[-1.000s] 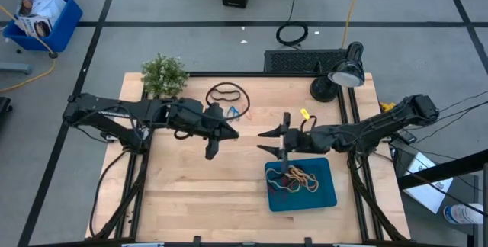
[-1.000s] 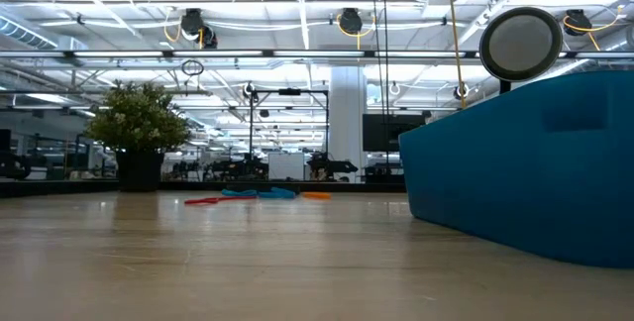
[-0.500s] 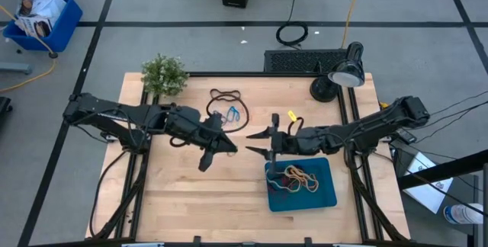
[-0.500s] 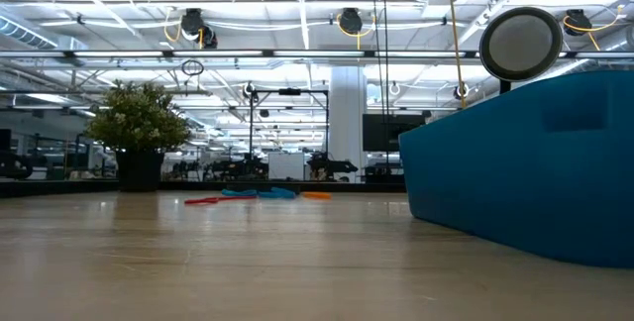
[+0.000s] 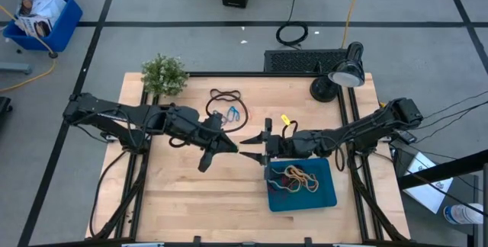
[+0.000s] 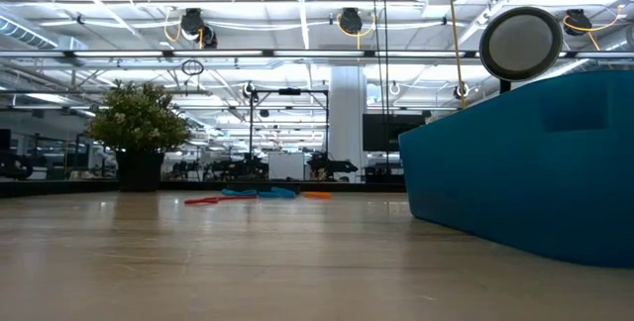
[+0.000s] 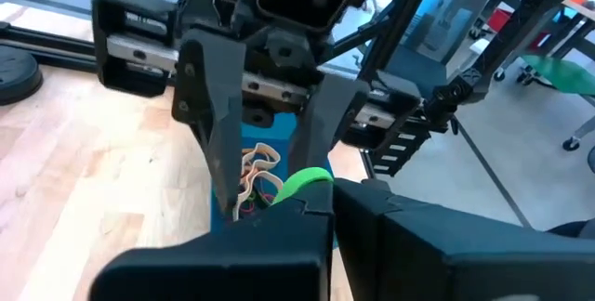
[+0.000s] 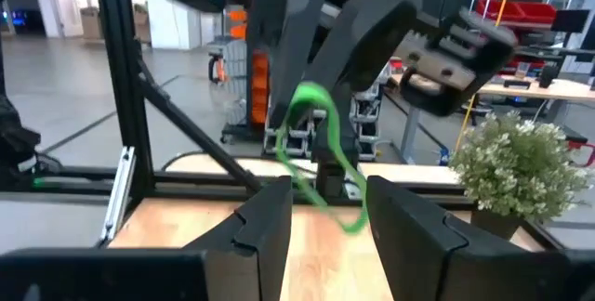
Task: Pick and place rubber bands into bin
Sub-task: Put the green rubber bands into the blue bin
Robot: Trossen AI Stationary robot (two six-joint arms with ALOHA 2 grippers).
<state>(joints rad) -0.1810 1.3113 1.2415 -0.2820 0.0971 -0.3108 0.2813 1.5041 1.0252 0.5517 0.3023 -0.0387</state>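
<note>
Right claw (image 5: 252, 146) — nearer left claw (image 5: 229, 146) now

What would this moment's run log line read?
left claw: shut on green rubber band | right claw: open around it | bin: several bands inside

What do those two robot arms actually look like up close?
Both arms are dark, nearly black, built of slim jointed segments. Each ends in a two-fingered end effector, left and right, with flat, angular black fingers on a silvery rail. Thin black cables trail from the bases.
</note>
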